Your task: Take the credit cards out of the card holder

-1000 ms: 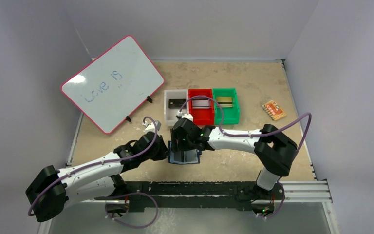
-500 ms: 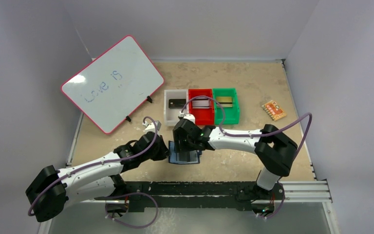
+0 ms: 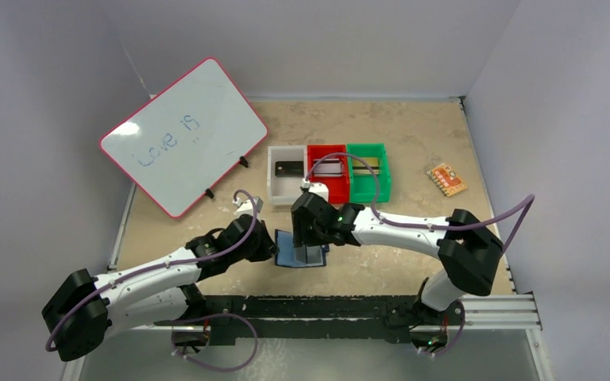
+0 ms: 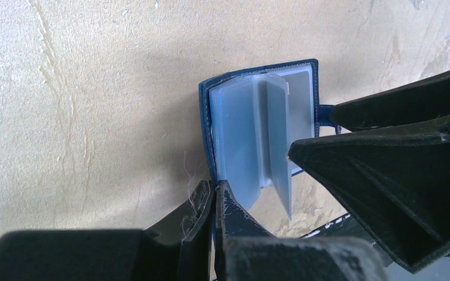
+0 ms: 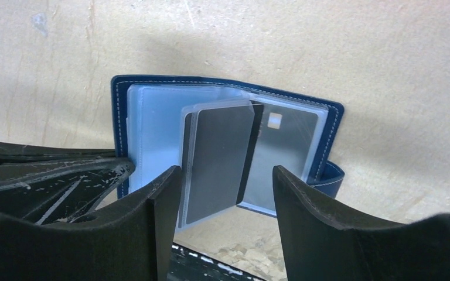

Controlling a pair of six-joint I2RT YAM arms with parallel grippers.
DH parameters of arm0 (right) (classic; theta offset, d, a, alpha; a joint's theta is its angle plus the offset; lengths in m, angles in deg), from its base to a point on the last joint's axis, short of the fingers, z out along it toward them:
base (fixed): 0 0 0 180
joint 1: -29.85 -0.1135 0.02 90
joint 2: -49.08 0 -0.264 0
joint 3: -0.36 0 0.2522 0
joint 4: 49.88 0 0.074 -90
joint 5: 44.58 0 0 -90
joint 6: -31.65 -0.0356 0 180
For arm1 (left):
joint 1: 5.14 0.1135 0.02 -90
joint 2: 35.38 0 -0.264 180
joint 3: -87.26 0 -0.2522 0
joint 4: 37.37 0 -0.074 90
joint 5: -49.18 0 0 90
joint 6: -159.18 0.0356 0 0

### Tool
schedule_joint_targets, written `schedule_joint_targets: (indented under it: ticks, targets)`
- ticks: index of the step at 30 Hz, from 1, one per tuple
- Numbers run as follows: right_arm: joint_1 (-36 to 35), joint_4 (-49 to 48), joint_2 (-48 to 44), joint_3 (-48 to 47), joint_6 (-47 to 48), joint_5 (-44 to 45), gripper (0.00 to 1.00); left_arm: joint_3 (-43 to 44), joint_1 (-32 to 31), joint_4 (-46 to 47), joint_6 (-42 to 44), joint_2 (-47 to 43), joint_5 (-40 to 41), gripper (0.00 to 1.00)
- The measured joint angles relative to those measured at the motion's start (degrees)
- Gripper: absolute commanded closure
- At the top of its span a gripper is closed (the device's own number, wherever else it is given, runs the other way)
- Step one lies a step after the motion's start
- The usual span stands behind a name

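Two sets of jaws meet at the open card holder (image 3: 300, 255) by the desk's (image 3: 413, 143) near edge: left jaws pinch its cover; right jaws, having edged rightward, stand parted astride a raised dark card (image 5: 217, 158), so a pull looks next.

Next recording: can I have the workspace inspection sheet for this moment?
Surface: tan table, mottled; no damage seen.
Job's things: card holder lies open; a dark card in a clear sleeve stands upright; a second card lies flat in the page beside it.
Clutter: white bin, red bin, green bin, each holding a card; whiteboard; orange patterned piece.
Grippers: left gripper shut on the card holder's edge; right gripper open, fingers either side of the upright card.
Cables: purple cables loop along both arms.
Surroundings: grey walls; nothing else seen.
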Motion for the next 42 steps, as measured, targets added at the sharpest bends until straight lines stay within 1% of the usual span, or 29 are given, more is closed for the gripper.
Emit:
schedule_joint_targets:
  ticks: [15,21,25,30,36,42]
  targets:
    - [0.00,6.99,-5.16,1.70,-3.21,4.28,0.39,0.02,0.00,0.00,0.00,0.15,0.00,1.00]
    - [0.00,7.56,-7.26,3.06,-3.67,4.50,0.38,0.02,0.00,0.02,0.00,0.39,0.00,1.00]
    - [0.00,5.73,-7.30,3.39,-3.45,3.63,0.39,0.00,0.00,0.02,0.00,0.52,0.00,1.00]
    - [0.02,-0.44,-7.28,6.25,-2.93,-0.70,0.39,0.00,0.00,0.02,0.00,0.52,0.00,1.00]
    - [0.02,-6.71,-5.57,6.80,-2.45,-4.59,0.39,0.02,0.00,0.02,0.00,0.57,0.00,1.00]
    - [0.02,-7.43,-3.52,7.74,-2.80,-5.35,0.38,0.00,0.00,0.04,0.02,0.76,0.00,1.00]
